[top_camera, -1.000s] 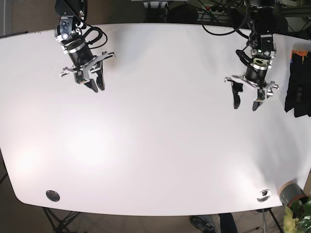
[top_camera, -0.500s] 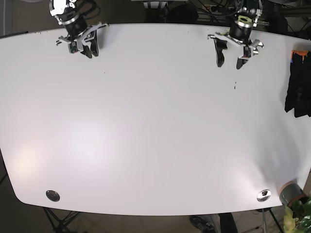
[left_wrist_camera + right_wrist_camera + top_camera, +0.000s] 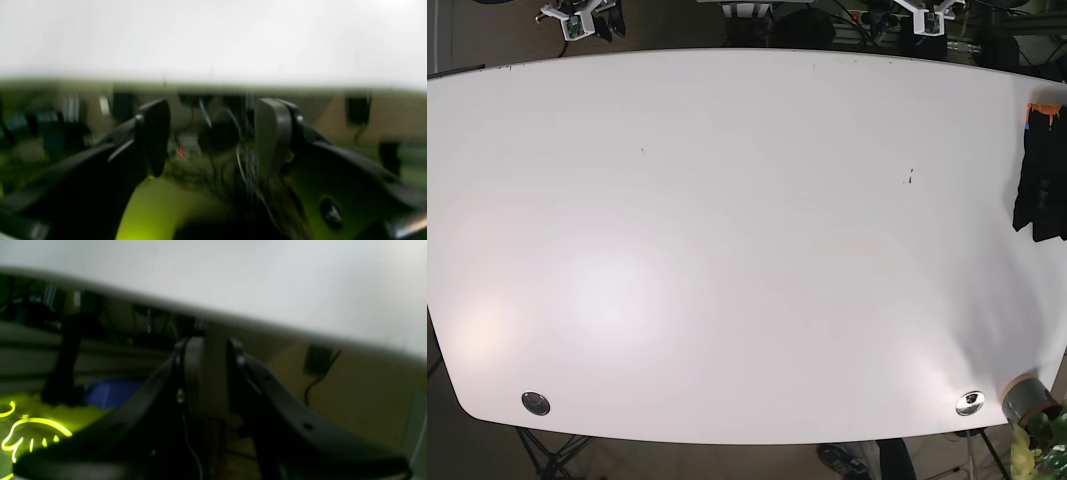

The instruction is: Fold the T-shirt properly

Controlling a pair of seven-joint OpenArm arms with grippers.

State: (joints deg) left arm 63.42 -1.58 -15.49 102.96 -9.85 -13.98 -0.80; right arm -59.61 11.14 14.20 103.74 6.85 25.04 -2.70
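Tabletop [image 3: 747,250]: white, wide, with a curved near edge; it fills most of the base view. In both wrist views its far edge shows as a pale band across the top.

T-shirt [image 3: 1040,170]: dark fabric with an orange patch at its upper end, bunched at the tabletop's right edge in the base view, partly cut off by the frame. Not touched by either claw, and well apart from both.

Left claw [image 3: 213,136]: jaws apart, nothing between them. In the left wrist view the fingers [image 3: 153,133] point past the tabletop's far edge toward blurred cables and dark shapes. In the base view only its tip [image 3: 924,12] shows, beyond the tabletop's far edge on that view's right.

Right claw [image 3: 208,373]: jaws narrowly parted, nearly together, empty. It sits off the tabletop's far edge; in the base view only a sliver [image 3: 579,14] shows at the top left.

Grey cylinder [image 3: 1025,397]: just beyond the tabletop's near right corner.

Two round metal fittings: one near the tabletop's near left corner [image 3: 535,403], one near its near right corner [image 3: 970,402].

Small dark specks: one on the tabletop's right half [image 3: 911,178], one on its left half [image 3: 641,151].
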